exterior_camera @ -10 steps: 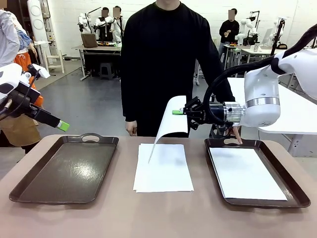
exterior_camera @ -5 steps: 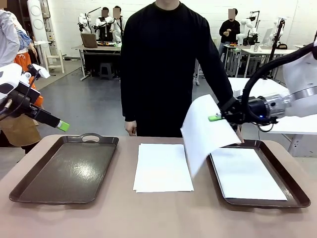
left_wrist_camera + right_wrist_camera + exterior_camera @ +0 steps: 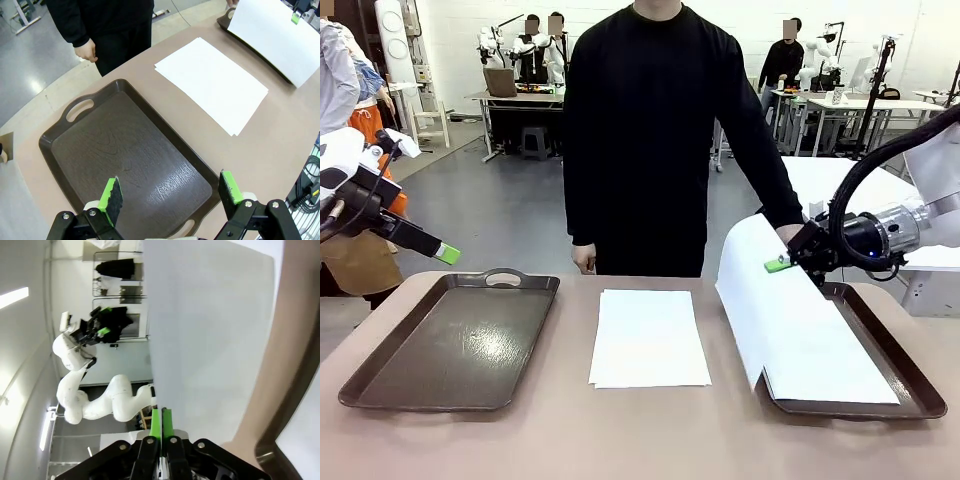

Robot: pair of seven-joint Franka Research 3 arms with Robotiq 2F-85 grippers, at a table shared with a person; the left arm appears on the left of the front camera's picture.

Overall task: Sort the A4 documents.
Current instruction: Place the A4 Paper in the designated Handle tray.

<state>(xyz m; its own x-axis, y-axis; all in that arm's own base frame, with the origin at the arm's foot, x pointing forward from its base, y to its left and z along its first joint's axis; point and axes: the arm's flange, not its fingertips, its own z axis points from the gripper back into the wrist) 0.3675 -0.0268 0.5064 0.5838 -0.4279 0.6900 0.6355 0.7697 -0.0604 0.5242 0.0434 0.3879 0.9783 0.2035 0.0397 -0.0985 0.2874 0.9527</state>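
At the right of the front view, the right gripper (image 3: 777, 265), jaws pinched shut on 1 thin, blank white sheet (image 3: 765, 315), holds it curved and slanting over the glossy dark brown right tray (image 3: 905, 372). A squared stack of sheets (image 3: 650, 340) lies at centre on the tan table (image 3: 640, 430). At the left edge, the left gripper (image 3: 171, 190) gapes wide and holds nothing, above the grained, handled left tray (image 3: 125, 150).

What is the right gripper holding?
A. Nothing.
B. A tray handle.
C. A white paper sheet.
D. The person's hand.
C: the right gripper is shut on the edge of a white sheet, held over the right tray.
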